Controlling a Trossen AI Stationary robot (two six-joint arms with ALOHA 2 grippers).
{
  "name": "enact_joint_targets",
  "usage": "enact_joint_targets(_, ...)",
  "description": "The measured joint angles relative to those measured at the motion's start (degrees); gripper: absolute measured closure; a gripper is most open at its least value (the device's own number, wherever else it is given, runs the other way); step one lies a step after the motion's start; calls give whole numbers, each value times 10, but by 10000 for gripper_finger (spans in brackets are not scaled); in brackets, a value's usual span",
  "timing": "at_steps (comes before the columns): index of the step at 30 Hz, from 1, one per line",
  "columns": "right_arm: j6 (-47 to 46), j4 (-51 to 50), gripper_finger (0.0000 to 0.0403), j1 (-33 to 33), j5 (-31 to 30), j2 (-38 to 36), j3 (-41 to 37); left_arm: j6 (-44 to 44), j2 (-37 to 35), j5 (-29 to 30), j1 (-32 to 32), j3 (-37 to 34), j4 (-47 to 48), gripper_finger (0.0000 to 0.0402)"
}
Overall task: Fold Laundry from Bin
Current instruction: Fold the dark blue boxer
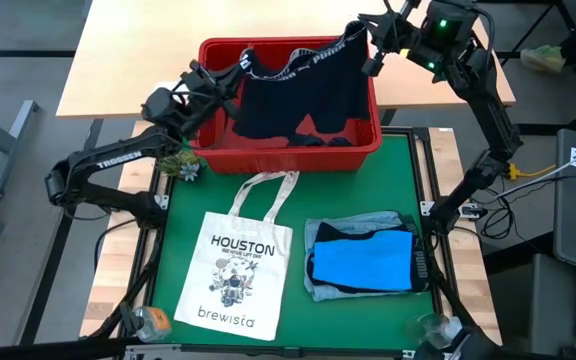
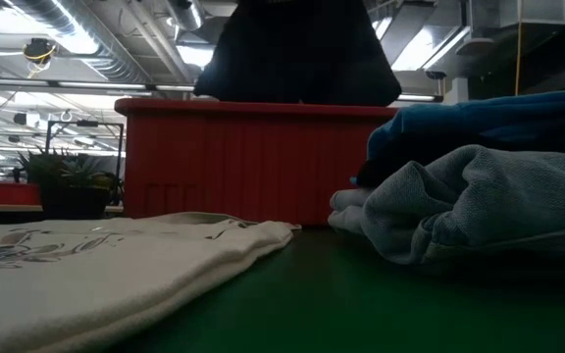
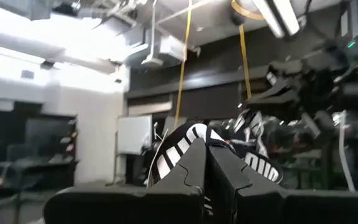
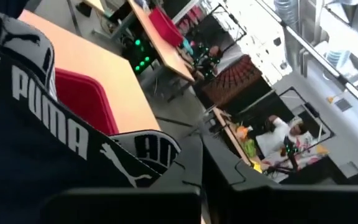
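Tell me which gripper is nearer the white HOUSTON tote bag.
Left. The left gripper is at the red bin's left end, beyond the white tote bag; the right gripper is at the far-right corner.

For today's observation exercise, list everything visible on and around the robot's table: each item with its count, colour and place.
dark navy garment: one, white-lettered waistband, stretched above the bin
bin: one, red, table's far edge
tote bag: one, white, near left on the green mat
bright blue garment: one, folded, atop the denim
denim shirt: one, light blue, near right
small plant: one, green, left of bin
left end effector: shut on waistband's left end
right end effector: shut on waistband's right end
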State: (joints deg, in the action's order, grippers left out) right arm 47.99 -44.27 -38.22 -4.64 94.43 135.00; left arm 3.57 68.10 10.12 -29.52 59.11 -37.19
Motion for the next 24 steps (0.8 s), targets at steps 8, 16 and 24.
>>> enact_joint_targets(8,-2,-35,402,0,62,0,0,1,-7,11,0,0,27,401)
enact_joint_targets(16,-17,-112,402,4,196,-8,0,0,-47,7,0,0,66,401)
enact_joint_targets(24,-77,-129,402,80,278,-7,0,0,-124,7,14,0,147,401)
